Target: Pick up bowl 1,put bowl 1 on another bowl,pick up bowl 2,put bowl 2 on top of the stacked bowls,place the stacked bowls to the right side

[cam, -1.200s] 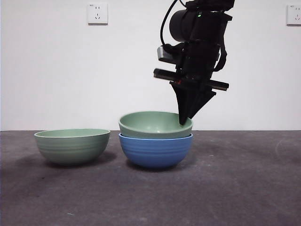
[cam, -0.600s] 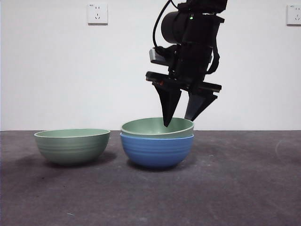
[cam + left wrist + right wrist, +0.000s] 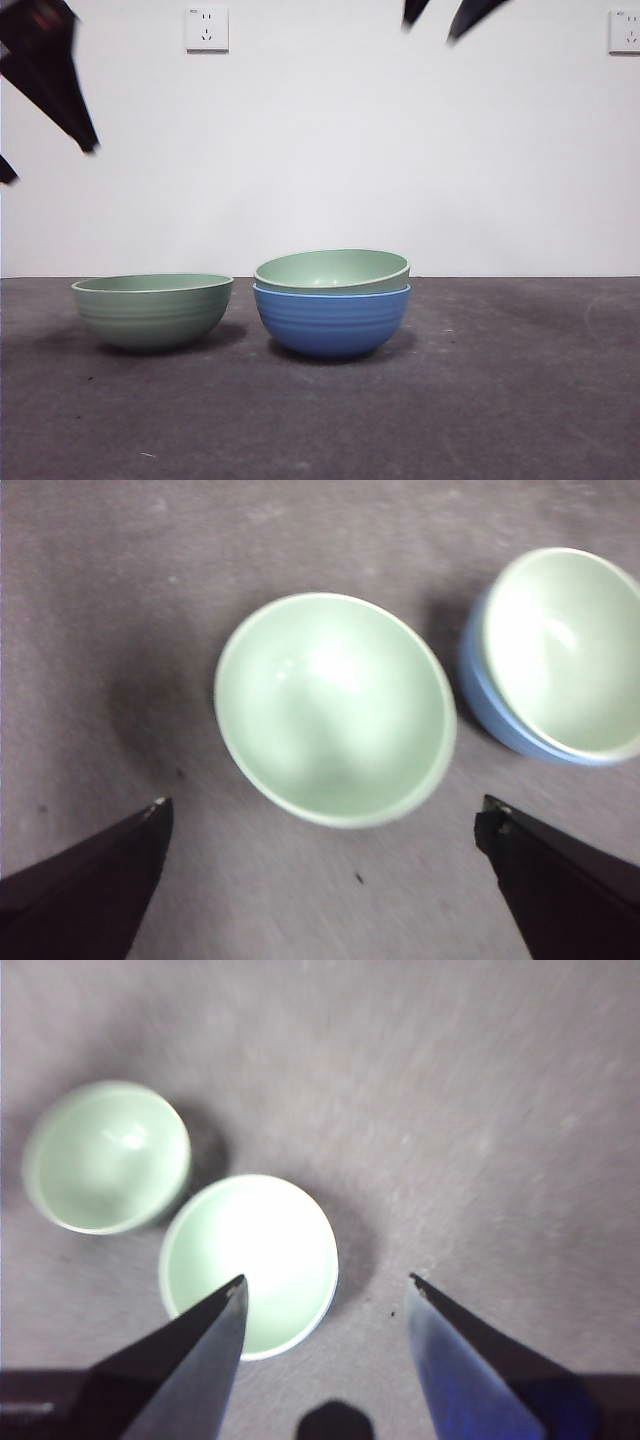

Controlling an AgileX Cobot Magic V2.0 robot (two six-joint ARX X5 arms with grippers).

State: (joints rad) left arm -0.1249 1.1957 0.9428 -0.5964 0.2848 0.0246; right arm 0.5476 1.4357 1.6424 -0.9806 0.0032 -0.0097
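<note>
The surface (image 3: 520,400) is dark grey and matte, with a few small specks, and meets a white wall behind. Two things rest directly on it. The blue bowl (image 3: 330,322) stands upright near the middle, casting a soft shadow under it. The lone green bowl (image 3: 152,310) stands upright just beside the blue bowl, on the side away from the open stretch of surface, with a narrow gap between them; they do not touch.
</note>
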